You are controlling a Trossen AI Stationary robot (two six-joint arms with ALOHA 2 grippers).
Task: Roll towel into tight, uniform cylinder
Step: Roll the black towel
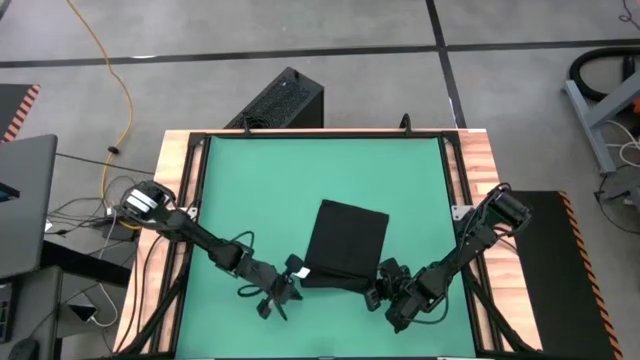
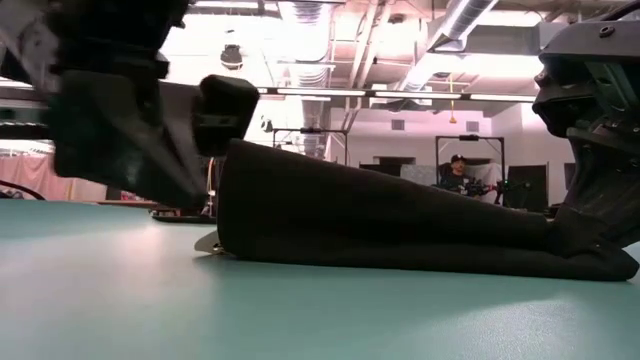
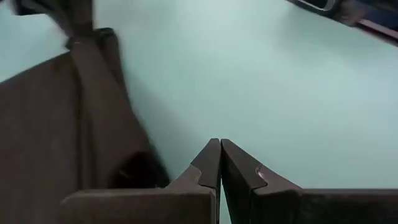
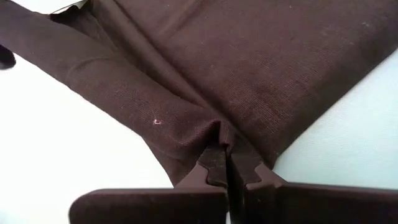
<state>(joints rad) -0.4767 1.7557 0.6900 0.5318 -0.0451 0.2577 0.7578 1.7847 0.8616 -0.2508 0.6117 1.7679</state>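
High view: towel (image 1: 347,243), black, folded, lies flat on green mat (image 1: 270,190) toward the near edge, between both arms. Right gripper (image 1: 381,283) at its near right corner, jaws pinched on the cloth. Left gripper (image 1: 298,272) just beside its near left corner, jaws closed, empty. Wooden surface (image 1: 478,160) around mat.

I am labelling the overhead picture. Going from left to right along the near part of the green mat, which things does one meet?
Left gripper, shut and beside the cloth → black towel → right gripper, shut on the towel's near corner.
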